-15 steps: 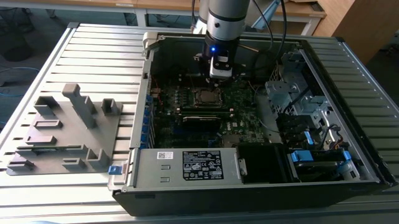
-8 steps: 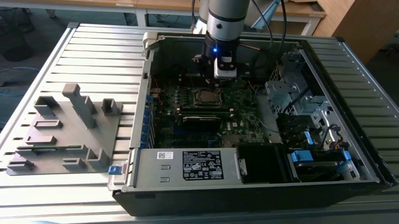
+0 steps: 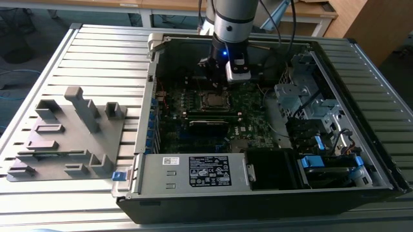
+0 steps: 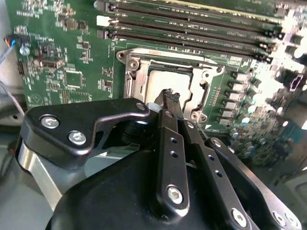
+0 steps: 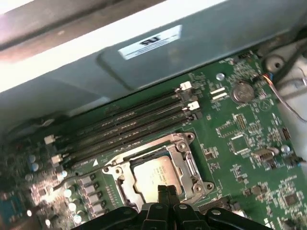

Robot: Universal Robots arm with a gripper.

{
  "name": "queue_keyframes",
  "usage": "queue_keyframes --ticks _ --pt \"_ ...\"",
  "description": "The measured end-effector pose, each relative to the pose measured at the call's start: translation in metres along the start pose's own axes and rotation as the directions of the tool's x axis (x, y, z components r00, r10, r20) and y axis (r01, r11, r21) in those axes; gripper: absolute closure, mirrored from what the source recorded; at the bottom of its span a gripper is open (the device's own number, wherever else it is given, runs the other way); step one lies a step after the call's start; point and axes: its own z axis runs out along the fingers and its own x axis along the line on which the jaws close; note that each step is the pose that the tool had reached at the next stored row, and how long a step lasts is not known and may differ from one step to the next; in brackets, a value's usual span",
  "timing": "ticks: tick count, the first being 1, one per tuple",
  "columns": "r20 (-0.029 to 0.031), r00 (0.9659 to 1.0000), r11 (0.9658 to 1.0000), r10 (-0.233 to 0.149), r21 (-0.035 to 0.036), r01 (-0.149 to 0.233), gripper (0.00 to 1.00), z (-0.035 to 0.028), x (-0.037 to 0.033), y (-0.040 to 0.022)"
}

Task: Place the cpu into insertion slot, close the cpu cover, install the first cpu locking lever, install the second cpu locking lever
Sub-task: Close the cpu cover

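This looks like a robotics lab or workshop: an open computer case lies on a slatted aluminium desk beside a grey moulded fixture, under a robot arm, with wooden tables behind.

The cpu is a small square chip with a dull silver-grey top. It lies flat and level in the insertion slot, which sits on the green board just beside the long memory slots. The cpu cover, a thin silvery frame, appears to be folded down around the chip, and the chip's top shows through its square window. In the first wrist view the cpu is bordered by the same frame.
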Motion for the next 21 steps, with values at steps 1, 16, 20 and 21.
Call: queue_keyframes --ticks 1,16,20,21 --pt "-0.0001 0.9998 0.9998 -0.018 0.0002 0.018 0.89 0.0002 0.0 0.0" --pt "-0.0019 0.9675 0.9675 -0.253 0.0017 0.253 0.89 0.003 0.0 -0.0001" --pt "-0.0015 0.9675 0.9675 -0.253 0.0013 0.253 0.89 0.0038 0.0045 -0.0017" --pt "-0.0012 0.9675 0.9675 -0.253 0.0012 0.253 0.89 0.0041 0.0067 -0.0026"
